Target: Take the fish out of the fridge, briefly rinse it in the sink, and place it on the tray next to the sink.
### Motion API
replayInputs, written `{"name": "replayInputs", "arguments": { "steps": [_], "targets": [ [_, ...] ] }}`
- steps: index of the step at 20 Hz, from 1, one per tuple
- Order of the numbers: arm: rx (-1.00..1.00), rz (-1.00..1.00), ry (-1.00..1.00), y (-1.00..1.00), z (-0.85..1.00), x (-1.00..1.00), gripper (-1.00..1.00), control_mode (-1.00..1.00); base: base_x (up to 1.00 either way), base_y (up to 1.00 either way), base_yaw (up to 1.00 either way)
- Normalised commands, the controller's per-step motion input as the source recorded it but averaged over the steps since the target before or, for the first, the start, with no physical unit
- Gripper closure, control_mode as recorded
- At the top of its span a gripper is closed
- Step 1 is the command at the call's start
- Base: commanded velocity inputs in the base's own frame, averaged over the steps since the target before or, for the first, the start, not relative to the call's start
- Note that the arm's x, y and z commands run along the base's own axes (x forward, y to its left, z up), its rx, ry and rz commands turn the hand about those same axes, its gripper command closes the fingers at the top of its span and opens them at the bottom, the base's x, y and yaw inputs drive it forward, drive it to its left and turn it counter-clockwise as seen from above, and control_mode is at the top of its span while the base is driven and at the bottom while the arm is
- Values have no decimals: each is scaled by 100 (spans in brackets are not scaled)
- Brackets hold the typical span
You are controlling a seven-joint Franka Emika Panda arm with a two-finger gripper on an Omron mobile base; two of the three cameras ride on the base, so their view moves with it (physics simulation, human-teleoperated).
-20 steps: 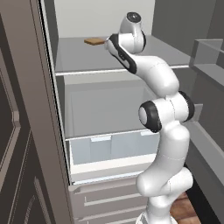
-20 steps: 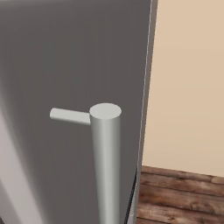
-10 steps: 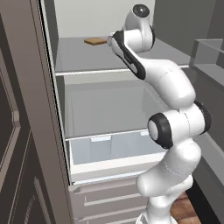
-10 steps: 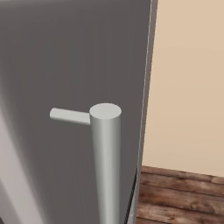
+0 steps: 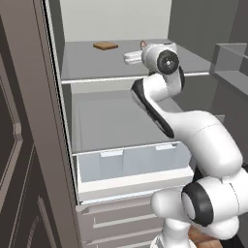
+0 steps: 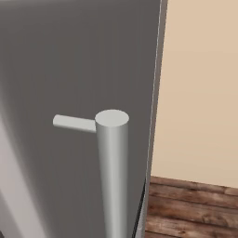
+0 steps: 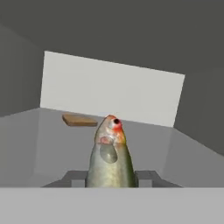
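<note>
On the top glass shelf (image 5: 97, 65) of the open fridge (image 5: 116, 121), the gripper (image 7: 110, 177) is closed around the fish (image 7: 110, 157), a dark finger tip showing on either side of its body in the hand view. The fish points away from the hand, its head with a red-orange patch and a dark eye toward the pale back wall of the compartment. Whether its belly rests on the shelf or hangs just above it is hard to say from that angle. Beyond the fish's head, near the back wall and apart from it, lies a flat brown slab (image 7: 79, 120); in the left base view the same slab (image 5: 105, 46) sits toward the rear left of the shelf, with the white arm's wrist (image 5: 162, 59) reaching in from the right at shelf level. Below this shelf is a second, bare shelf, then a translucent drawer (image 5: 131, 162). The dark brown panelled cabinet front stands closed at the left of that view. In the right base view, a grey cylindrical handle (image 6: 111, 172) stands up close against a grey panel, beside a beige wall and wooden floor (image 6: 190, 209).
</note>
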Motion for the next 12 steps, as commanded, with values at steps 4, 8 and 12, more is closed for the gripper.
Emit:
{"name": "replayInputs", "arguments": {
  "steps": [4,8,12],
  "targets": [
    [3,-4,-31,10,30,-100,100,-100,0,0,0],
    [9,-10,12,11,26,-100,100,-100,0,0,0],
    [3,-13,47,16,-15,-100,100,-100,0,0,0]
  ]
}}
